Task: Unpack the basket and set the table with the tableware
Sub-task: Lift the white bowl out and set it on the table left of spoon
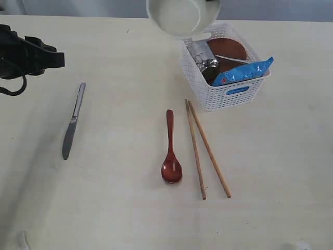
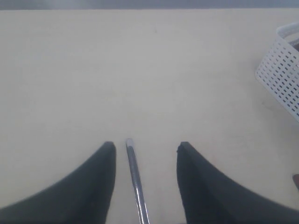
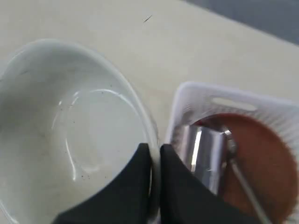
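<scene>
My right gripper (image 3: pixel 154 148) is shut on the rim of the white bowl (image 3: pixel 70 135), one finger inside and one outside. The bowl (image 1: pixel 182 15) hangs tilted just above the far-left corner of the white basket (image 1: pixel 205 88). Still inside the basket are the steel cup (image 1: pixel 204 57), the brown plate (image 1: pixel 229 48) and a thin steel handle (image 3: pixel 247 189). The knife (image 1: pixel 73 121), wooden spoon (image 1: pixel 170 148) and two chopsticks (image 1: pixel 205 148) lie on the table (image 1: pixel 119 208). My left gripper (image 2: pixel 145 147) is open above the knife's handle (image 2: pixel 135 182), not touching it.
A blue crisp packet (image 1: pixel 242 72) lies across the basket's near side. The left arm (image 1: pixel 26 54) hovers at the table's left edge. The basket's lattice wall (image 2: pixel 282 74) shows in the left wrist view.
</scene>
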Tool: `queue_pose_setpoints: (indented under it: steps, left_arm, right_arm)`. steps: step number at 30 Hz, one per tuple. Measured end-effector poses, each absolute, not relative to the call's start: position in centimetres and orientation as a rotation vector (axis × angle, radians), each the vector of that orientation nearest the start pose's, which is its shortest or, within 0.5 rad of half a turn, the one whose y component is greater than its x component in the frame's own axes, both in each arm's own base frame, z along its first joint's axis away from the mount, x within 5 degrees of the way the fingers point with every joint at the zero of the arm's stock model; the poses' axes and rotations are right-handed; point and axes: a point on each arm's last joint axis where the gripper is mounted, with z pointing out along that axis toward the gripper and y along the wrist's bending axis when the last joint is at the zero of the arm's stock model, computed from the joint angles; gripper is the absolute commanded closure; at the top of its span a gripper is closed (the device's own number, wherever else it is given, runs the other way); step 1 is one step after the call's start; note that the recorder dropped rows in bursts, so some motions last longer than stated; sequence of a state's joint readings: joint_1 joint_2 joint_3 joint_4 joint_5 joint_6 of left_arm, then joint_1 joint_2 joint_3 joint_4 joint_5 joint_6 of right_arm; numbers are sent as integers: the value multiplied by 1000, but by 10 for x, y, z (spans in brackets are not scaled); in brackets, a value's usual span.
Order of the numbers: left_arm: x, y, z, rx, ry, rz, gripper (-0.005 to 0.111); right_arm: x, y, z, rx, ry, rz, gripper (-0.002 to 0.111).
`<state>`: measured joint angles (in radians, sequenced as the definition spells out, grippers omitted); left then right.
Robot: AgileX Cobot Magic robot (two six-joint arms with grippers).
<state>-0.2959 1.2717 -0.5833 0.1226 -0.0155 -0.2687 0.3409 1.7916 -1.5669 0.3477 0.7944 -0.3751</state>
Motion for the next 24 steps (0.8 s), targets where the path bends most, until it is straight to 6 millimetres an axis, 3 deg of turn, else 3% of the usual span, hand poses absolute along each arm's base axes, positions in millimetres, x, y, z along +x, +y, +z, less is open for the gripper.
queue_pose_setpoints:
  steps: [6,12,18,24]
  left_arm:
    - [238,-73,230,163,2162,-257,66]
    - [238,-73,230,163,2162,-257,66]
    - [238,-73,230,163,2162,-257,66]
    - [238,-73,230,163,2162,-257,66]
  right_arm:
    - [358,197,268,-822,2550,554,108]
    - [339,232,208,-947,2658,701,108]
    - [335,242,166,-942,2723,724,108]
    - [337,243,147,-938,2762,720,108]
